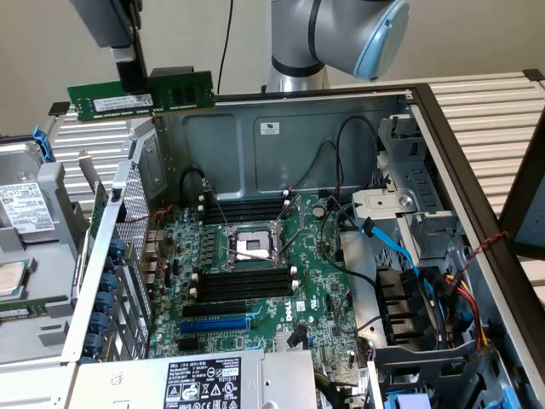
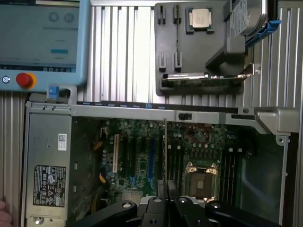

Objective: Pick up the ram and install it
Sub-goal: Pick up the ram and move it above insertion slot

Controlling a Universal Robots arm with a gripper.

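Gripper (image 1: 136,83) was clenched on the ram (image 1: 183,89), pinching the green stick near its middle. The stick hung level in the air, long edge down, sticker side toward the exterior camera. It sat above the far rim of the open computer case (image 1: 281,128), toward the far corner on the exterior view's left, touching nothing but the fingers.

In the wrist view the ram (image 2: 165,142) showed edge-on as a thin line running out from the gripper (image 2: 165,208), over the motherboard (image 2: 142,156).

Step in hand, as I judged it: pick-up done, carry to the board under way, install not yet done. The black memory slots (image 1: 247,207) flanked the CPU socket (image 1: 253,247) in two banks on the motherboard (image 1: 315,290), well below the stick, and all looked empty.

Seating it would call for the stick's long edge parallel to one slot and centred over it, then a straight push down. Loose cables (image 1: 341,170) by the far wall looked like the main snag risk.
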